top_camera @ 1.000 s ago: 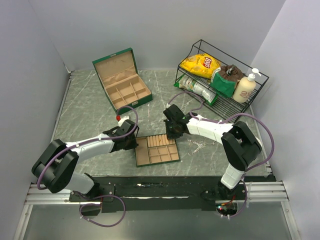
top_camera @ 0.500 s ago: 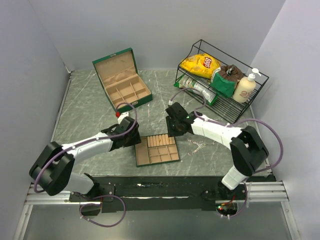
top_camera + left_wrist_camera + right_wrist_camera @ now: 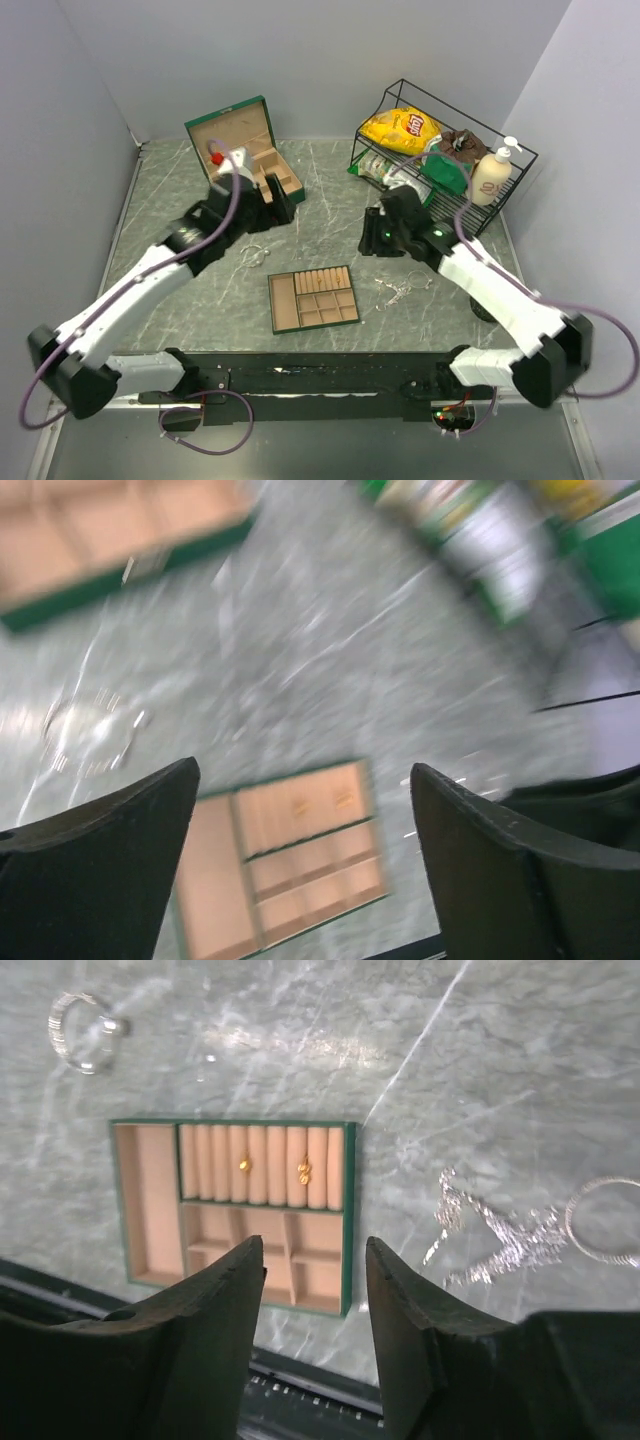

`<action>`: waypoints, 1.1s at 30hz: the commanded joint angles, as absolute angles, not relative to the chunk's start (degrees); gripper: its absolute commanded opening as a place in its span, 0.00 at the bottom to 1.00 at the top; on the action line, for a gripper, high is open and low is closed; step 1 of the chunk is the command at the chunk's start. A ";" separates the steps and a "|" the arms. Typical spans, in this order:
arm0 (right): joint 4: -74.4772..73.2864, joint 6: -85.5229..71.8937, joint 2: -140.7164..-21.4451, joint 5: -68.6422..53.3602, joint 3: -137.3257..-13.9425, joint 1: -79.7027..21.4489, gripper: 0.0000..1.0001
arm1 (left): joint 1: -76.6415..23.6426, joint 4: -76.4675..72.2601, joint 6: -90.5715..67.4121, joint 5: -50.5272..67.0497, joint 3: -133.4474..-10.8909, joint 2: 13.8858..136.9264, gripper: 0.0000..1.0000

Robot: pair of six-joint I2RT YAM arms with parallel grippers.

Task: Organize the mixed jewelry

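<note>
Now: both grippers empty, most jewelry loose on the table.
Left gripper [image 3: 302, 770] has its jaws spread wide with nothing between them, up near the box [image 3: 235, 135] at far left. Right gripper [image 3: 312, 1250] jaws are parted, nothing held, above the table [image 3: 330, 190] far-right of the tray [image 3: 285, 305]. Chains [image 3: 495, 1245] lie heaped just right of the tray, with a hoop [image 3: 604, 1222] beside them. Bangle [image 3: 85, 1030] lies far-left of the tray, apart from it. Two gold pieces [image 3: 244, 1164] sit in the tray's ridged row. Left wrist view is blurred.
</note>
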State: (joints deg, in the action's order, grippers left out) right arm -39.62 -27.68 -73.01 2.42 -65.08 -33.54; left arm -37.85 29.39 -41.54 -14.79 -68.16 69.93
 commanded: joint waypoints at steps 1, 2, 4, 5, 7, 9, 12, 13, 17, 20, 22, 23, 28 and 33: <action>-45.98 -32.41 -63.30 7.36 -63.06 -33.14 0.57 | -37.79 32.26 -38.41 -12.65 -71.29 62.07 0.99; -44.14 -32.69 -59.97 8.95 -60.23 -32.79 0.62 | -37.79 30.25 -37.80 -15.09 -68.50 60.48 0.99; -40.09 -34.70 -58.19 10.19 -53.13 -30.43 0.65 | -37.18 29.53 -37.09 -17.04 -66.36 56.17 0.96; -40.25 -35.67 -58.53 9.67 -51.96 -26.23 0.65 | -36.48 29.79 -35.70 -17.75 -66.27 55.21 0.96; -39.73 -37.60 -60.45 9.58 -48.62 -22.96 0.65 | -35.25 30.23 -34.02 -21.70 -67.05 53.35 0.96; -38.24 -38.75 -61.34 8.35 -46.86 -19.34 0.66 | -31.65 30.93 -29.98 -23.11 -67.85 53.52 0.96; -33.93 -40.25 -62.22 5.99 -42.37 -16.00 0.66 | -25.94 28.93 -24.89 -21.10 -66.89 55.62 0.96; -33.40 -40.78 -63.01 6.06 -42.02 -15.47 0.67 | -24.71 27.96 -24.09 -19.44 -65.75 56.50 0.96; -32.96 -40.26 -64.25 6.77 -41.31 -11.96 0.68 | -18.65 23.39 -21.54 -13.99 -62.14 60.37 0.96; -33.40 -39.38 -65.04 7.29 -41.22 -9.32 0.68 | -15.84 19.09 -21.36 -11.00 -59.86 63.36 0.96; -32.79 -38.94 -65.48 8.26 -40.70 -7.66 0.68 | -14.16 17.67 -21.53 -9.94 -59.24 64.68 0.96; -32.00 -38.59 -65.83 7.39 -40.26 -6.95 0.68 | -12.58 16.97 -22.14 -9.15 -59.33 66.34 0.96; -30.06 -37.27 -70.48 5.63 -41.22 -3.69 0.67 | -7.83 16.26 -24.34 -5.28 -62.05 72.50 0.96; -28.48 -35.78 -72.33 4.48 -41.39 -1.94 0.67 | -3.87 15.90 -26.98 -0.98 -64.33 81.55 0.97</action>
State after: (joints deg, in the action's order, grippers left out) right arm -31.40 -37.52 -71.59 5.15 -40.45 -3.20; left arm -6.17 18.41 -24.51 -6.55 -60.62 76.53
